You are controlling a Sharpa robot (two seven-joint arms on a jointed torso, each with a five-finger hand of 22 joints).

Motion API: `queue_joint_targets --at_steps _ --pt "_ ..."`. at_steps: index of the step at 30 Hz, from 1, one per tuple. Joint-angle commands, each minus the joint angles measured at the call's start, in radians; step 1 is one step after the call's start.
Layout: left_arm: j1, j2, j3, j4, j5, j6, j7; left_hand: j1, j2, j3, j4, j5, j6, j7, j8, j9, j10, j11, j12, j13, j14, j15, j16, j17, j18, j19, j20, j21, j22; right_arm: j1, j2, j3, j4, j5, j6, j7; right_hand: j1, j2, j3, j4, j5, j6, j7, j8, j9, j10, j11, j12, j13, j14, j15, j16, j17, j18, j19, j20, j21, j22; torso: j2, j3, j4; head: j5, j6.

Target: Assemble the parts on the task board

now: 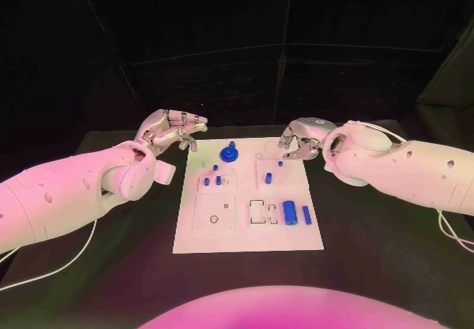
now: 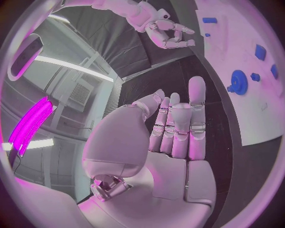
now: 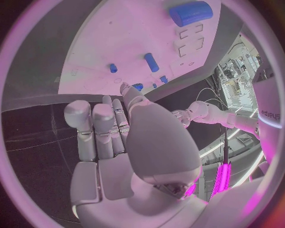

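The white task board [image 1: 247,233] lies in the middle of the black table. A blue gear [image 1: 229,153] stands near its far edge, with small blue pegs [image 1: 211,181] and another peg [image 1: 268,178] behind the middle. A thick blue cylinder [image 1: 290,211] and a thin one [image 1: 306,215] lie at the right. My left hand [image 1: 173,129] hovers off the board's far left corner, fingers apart, holding nothing. My right hand [image 1: 299,140] hovers over the far right corner, also holding nothing. The left wrist view shows my left hand [image 2: 172,137] with straight fingers, the gear [image 2: 239,81] and the board [image 2: 225,42]. In the right wrist view my right hand [image 3: 118,142] is above the board [image 3: 118,38], with the thick cylinder [image 3: 190,13] beyond.
Black table [image 1: 375,233] surrounds the board on all sides. Rectangular recesses [image 1: 259,211] sit in the board beside the thick cylinder. A dark curtain closes off the back.
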Motion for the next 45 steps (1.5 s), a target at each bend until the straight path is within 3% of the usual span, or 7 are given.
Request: queue_joint_targets --at_steps 1,6,10,16,27,39,45 --pt "-0.001 -0.005 0.001 0.015 0.116 0.048 0.086 -0.005 0.004 -0.007 -0.002 0.004 -0.007 0.000 0.005 -0.001 -0.007 0.001 0.004 0.001 -0.007 -0.002 -0.008 -0.006 0.020 -0.007 -0.001 -0.005 -0.002 -0.004 0.007 0.001 -0.009 -0.064 0.017 -0.025 -0.002 -0.010 0.007 -0.001 -0.011 -0.006 0.000 -0.008 0.002 -0.007 0.003 -0.005 -0.008 0.014 0.008 0.006 0.001 -0.020 0.000 0.008 0.005 0.002 0.000 -0.0008 0.0032 -0.007 0.004" --pt "-0.003 -0.007 0.000 0.021 0.122 0.047 0.091 -0.003 0.004 -0.008 -0.003 0.003 -0.007 0.000 0.006 -0.001 -0.008 0.001 0.007 0.002 -0.011 -0.002 -0.012 -0.013 0.020 -0.008 -0.001 -0.008 -0.004 -0.015 0.021 0.001 -0.029 -0.057 0.035 -0.013 0.009 -0.006 0.021 -0.010 -0.046 -0.008 0.003 -0.015 0.002 -0.004 0.005 -0.010 -0.029 0.011 0.011 0.009 -0.002 -0.019 -0.004 0.009 0.005 0.002 0.001 0.0017 0.0013 -0.005 0.010" --pt "-0.004 -0.007 0.000 0.022 0.123 0.048 0.091 -0.002 0.004 -0.009 -0.003 0.003 -0.007 0.001 0.007 -0.001 -0.008 0.001 0.009 0.002 -0.014 -0.002 -0.015 -0.019 0.020 -0.009 -0.001 -0.009 -0.005 -0.026 0.039 0.001 -0.048 -0.054 0.047 0.000 0.020 0.001 0.038 -0.019 -0.053 -0.003 0.004 -0.017 0.003 -0.001 0.007 -0.015 -0.046 0.011 0.012 0.018 0.005 -0.020 -0.003 0.009 0.009 0.007 0.001 0.0012 0.0003 -0.003 0.011" --pt "-0.005 -0.004 0.000 0.023 0.124 0.051 0.088 -0.001 0.004 -0.011 -0.004 0.003 -0.007 0.001 0.008 -0.001 -0.009 0.001 0.011 0.002 -0.018 -0.002 -0.019 -0.026 0.020 -0.010 0.000 -0.012 -0.007 -0.037 0.056 0.001 -0.066 -0.051 0.064 0.008 0.025 0.006 0.057 -0.024 -0.056 0.006 0.002 -0.017 0.004 0.007 0.005 -0.017 -0.061 0.015 0.012 0.035 0.019 -0.023 0.004 0.009 0.022 0.023 0.001 0.0014 0.0024 -0.005 0.009" --pt "-0.006 -0.002 0.000 0.019 0.124 0.053 0.079 0.001 0.005 -0.012 -0.004 0.004 -0.007 0.002 0.009 -0.001 -0.010 0.001 0.014 0.003 -0.022 -0.002 -0.023 -0.035 0.020 -0.011 0.000 -0.015 -0.009 -0.047 0.075 0.000 -0.091 -0.050 0.083 0.008 0.025 0.007 0.087 -0.031 -0.059 0.014 0.004 -0.020 0.004 0.019 0.005 -0.021 -0.083 0.015 0.011 0.047 0.025 -0.024 0.007 0.008 0.031 0.034 0.000 0.0012 -0.0001 -0.003 0.008" --pt "-0.006 0.000 0.000 0.015 0.124 0.057 0.072 0.003 0.005 -0.013 -0.006 0.004 -0.007 0.002 0.010 -0.001 -0.011 0.001 0.017 0.003 -0.027 -0.001 -0.028 -0.045 0.020 -0.012 0.000 -0.018 -0.011 -0.054 0.093 0.000 -0.112 -0.045 0.106 0.003 0.028 0.033 0.195 -0.052 -0.105 0.076 -0.006 -0.005 0.009 0.087 -0.008 -0.019 -0.096 0.028 0.001 0.117 0.085 -0.040 0.049 0.002 0.096 0.117 0.001 0.0009 -0.0001 -0.004 0.005" --pt "-0.006 0.001 0.000 0.014 0.124 0.062 0.066 0.006 0.005 -0.014 -0.008 0.004 -0.008 0.002 0.011 -0.001 -0.013 0.002 0.019 0.003 -0.031 -0.001 -0.032 -0.053 0.020 -0.013 0.000 -0.021 -0.013 -0.060 0.099 0.000 -0.120 -0.084 0.118 -0.017 0.024 0.033 0.254 -0.075 -0.115 0.097 -0.009 -0.003 0.008 0.112 -0.013 -0.024 -0.095 0.026 -0.004 0.127 0.087 -0.044 0.060 -0.001 0.118 0.144 0.000 0.0010 0.0001 -0.003 0.004"
